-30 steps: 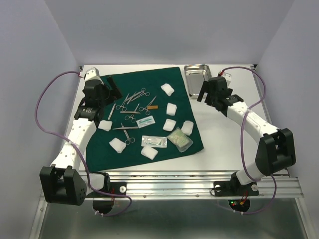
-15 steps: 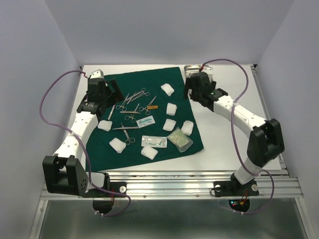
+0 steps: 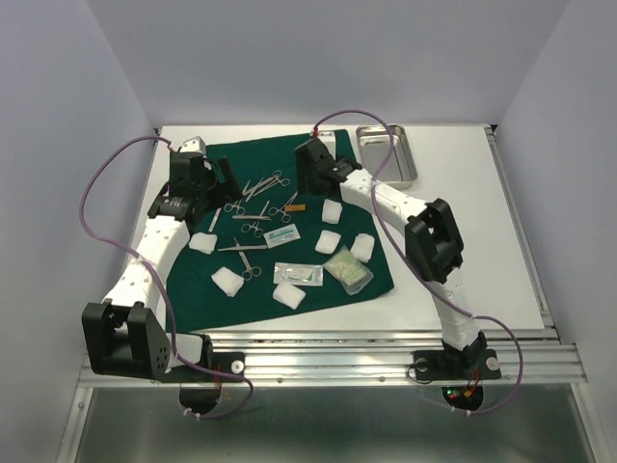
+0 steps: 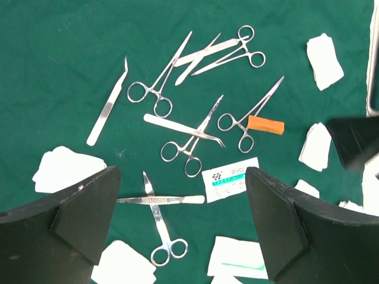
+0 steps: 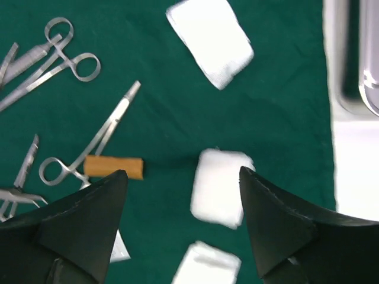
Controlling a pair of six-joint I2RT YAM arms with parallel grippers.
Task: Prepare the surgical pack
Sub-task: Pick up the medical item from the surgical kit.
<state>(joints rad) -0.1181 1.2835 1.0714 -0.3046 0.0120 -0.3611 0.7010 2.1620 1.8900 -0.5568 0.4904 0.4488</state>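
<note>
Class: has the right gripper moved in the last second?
Yes: the right gripper swung left, away from the steel tray, over the green drape.

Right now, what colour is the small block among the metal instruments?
The block is orange; the left wrist view shows it best.

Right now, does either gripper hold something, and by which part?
Nothing is held. The left gripper and right gripper hover open above the green drape, touching nothing.
</note>
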